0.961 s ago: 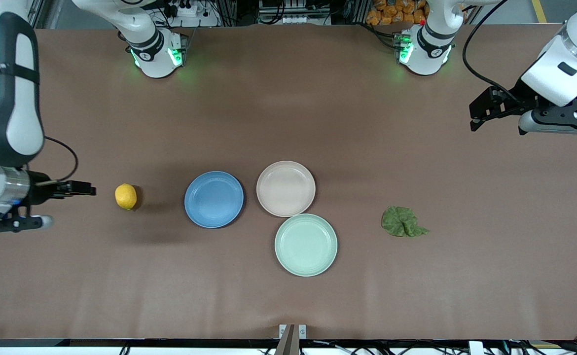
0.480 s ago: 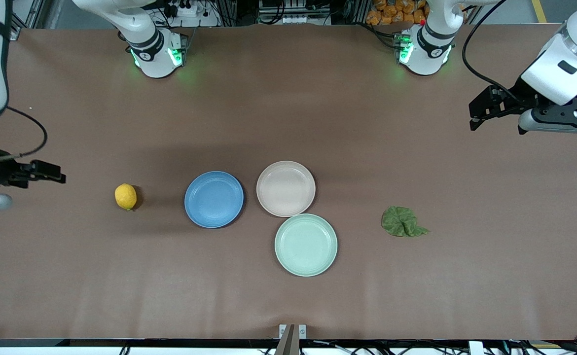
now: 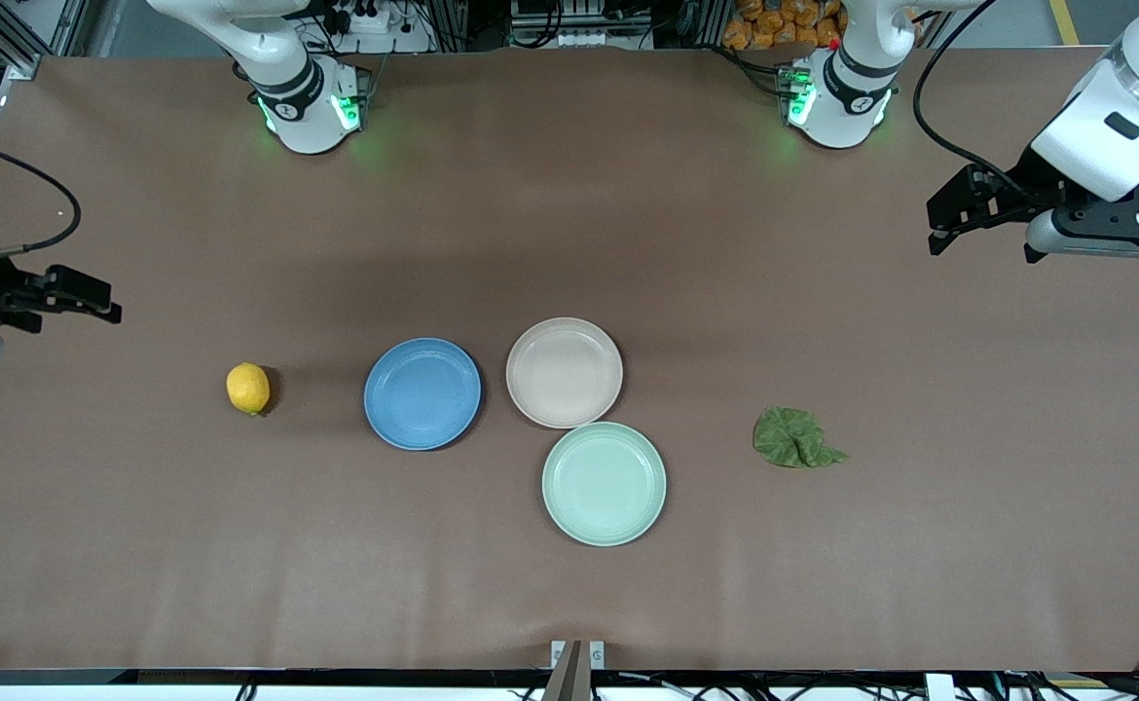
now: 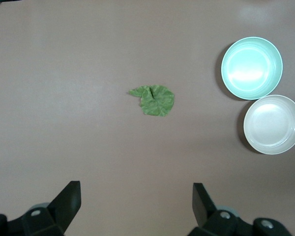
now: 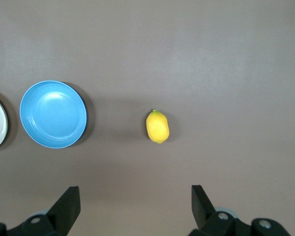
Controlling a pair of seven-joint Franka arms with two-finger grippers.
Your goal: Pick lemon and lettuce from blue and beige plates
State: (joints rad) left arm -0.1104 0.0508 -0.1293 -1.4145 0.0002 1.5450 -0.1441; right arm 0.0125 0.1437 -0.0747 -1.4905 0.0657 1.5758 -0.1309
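Brown cloth-covered table (image 3: 569,604) bearing everything. Largest dish: round pale mint-green plate (image 3: 605,484), empty, nearest the front camera, no part of the task. Touching its rim or nearly so: round pale beige plate (image 3: 565,372), empty; beside that, toward the right arm's end, round medium-blue plate (image 3: 422,393), also empty. Wrinkled dark green lettuce leaf (image 3: 795,438) flat on the cloth toward the left arm's end, well apart from the plates. Small oval yellow lemon (image 3: 248,387) on the cloth toward the right arm's end, near the blue plate. Both items evidently off their plates, so task judged essentially done. Left gripper (image 4: 136,204) raised, fingers spread, empty. Right gripper (image 5: 135,206) raised, spread, empty.
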